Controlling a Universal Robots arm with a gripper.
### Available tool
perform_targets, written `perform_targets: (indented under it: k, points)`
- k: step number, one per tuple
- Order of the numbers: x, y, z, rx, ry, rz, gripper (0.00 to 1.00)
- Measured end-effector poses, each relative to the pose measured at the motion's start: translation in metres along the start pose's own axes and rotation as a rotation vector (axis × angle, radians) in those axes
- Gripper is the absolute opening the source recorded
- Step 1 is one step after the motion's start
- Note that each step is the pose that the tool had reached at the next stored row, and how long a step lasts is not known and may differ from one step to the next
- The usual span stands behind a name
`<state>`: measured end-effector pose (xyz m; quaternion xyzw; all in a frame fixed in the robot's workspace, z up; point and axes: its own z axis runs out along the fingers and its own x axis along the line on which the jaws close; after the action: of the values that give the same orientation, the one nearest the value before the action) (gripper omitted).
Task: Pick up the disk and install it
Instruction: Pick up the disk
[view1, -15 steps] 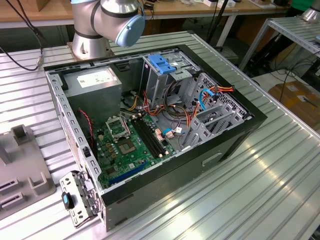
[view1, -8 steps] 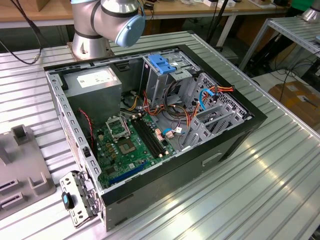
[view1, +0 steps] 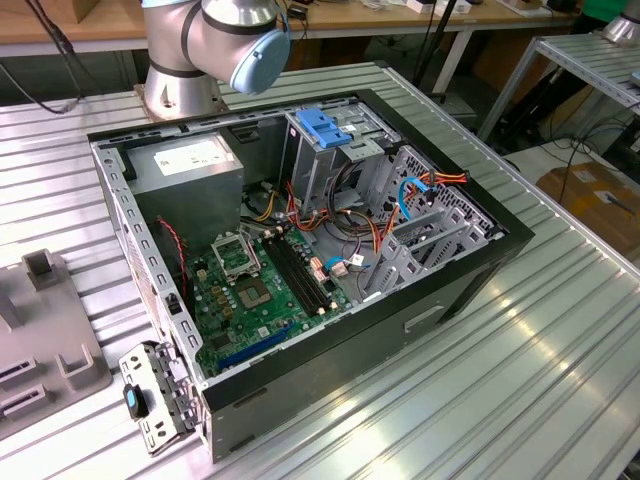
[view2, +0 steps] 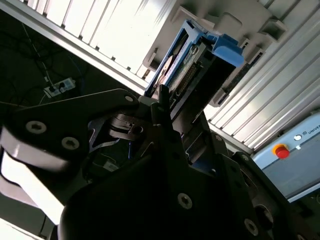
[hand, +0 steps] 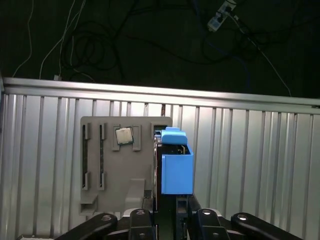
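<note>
Disk (hand: 176, 167) noted held in gripper, lifted above grey holder (hand: 127, 167). Installation into open computer case (view1: 300, 385) is left undone.

Silver-grey arm (view1: 185, 45) with thick rounded joints and a light-blue end cap (view1: 262, 52). In the second wrist view, a black claw (view2: 164, 106) of hinged links with silver screws (view2: 185, 200).
</note>
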<state>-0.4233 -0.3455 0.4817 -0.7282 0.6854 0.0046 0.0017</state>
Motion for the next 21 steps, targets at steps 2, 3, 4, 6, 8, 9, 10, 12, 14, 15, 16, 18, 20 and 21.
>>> perform_targets:
  k: [2,3,4,6,8,9,10,12,14,15,16,18,20,21]
  points:
    - [0.0000,0.0000,-0.0023,-0.0001,0.0002,0.000,0.35]
    - [-0.0001,0.0000,-0.0026,0.0000,0.0003,0.000,0.35]
    - [-0.0001,0.0000,-0.0026,0.0001,0.0003,0.000,0.35]
    - [0.0000,0.0000,-0.0027,-0.0001,0.0007,0.000,0.35]
    - [0.0000,0.0000,-0.0027,-0.0002,0.0008,0.000,0.35]
    - [-0.0001,0.0000,-0.0027,-0.0001,0.0008,0.000,0.35]
    - [0.0000,0.0000,-0.0026,-0.0001,0.0008,0.000,0.35]
    - [0.0000,0.0000,-0.0027,-0.0001,0.0009,0.000,0.35]
    - [0.0000,0.0000,-0.0027,-0.0002,0.0011,0.000,0.35]
    - [-0.0001,0.0000,-0.0027,-0.0001,0.0011,0.000,0.35]
    - [-0.0001,-0.0002,-0.0027,-0.0001,0.0012,0.000,0.35]
    - [0.0001,-0.0020,-0.0027,-0.0002,0.0012,0.000,0.35]
    - [0.0002,-0.0040,-0.0027,-0.0001,0.0012,0.000,0.35]
    - [0.0002,-0.0050,-0.0027,-0.0001,0.0012,0.000,0.35]
